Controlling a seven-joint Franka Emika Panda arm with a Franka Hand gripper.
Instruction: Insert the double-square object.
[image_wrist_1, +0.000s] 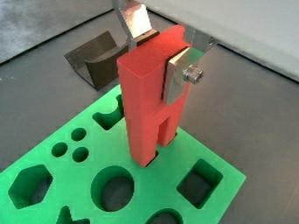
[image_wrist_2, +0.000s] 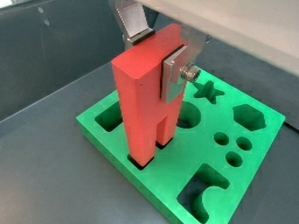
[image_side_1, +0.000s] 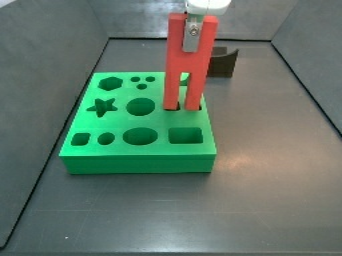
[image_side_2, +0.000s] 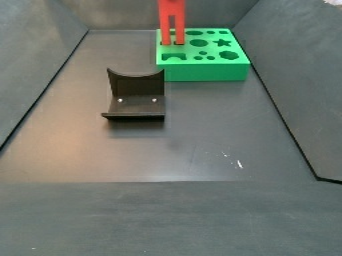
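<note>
In a wrist view the gripper (image_wrist_1: 162, 54) has its jaws clamped on the upper part of the double-square object (image_wrist_1: 149, 96), a silver finger (image_wrist_1: 183, 72) pressed flat against one side face and the other finger (image_wrist_1: 138, 21) showing behind the top; the red block stands upright with its two prongs down in the green board (image_wrist_1: 117, 179), and a dark grey block with a curved notch (image_wrist_1: 96, 54) sits on the table (image_wrist_1: 35, 96) just beyond the board. In a wrist view from the opposite side the gripper (image_wrist_2: 162, 51) holds the double-square object (image_wrist_2: 146, 98) the same way — its lower end sunk into a cutout at the edge of the green board (image_wrist_2: 181, 149), beside star, hexagon and round holes. In a side view the gripper (image_side_1: 195, 30) grips the top of the double-square object (image_side_1: 185, 62), which stands vertical on the green board (image_side_1: 140, 125) with the slot between the prongs visible above the board's surface. In a side view from farther off, the double-square object (image_side_2: 171, 22) rises from the far-left corner of the green board (image_side_2: 203, 55) as seen there, the gripper lying above the picture's edge, and the dark grey block (image_side_2: 134, 95) rests on the table (image_side_2: 174, 160) well apart from the board.
</note>
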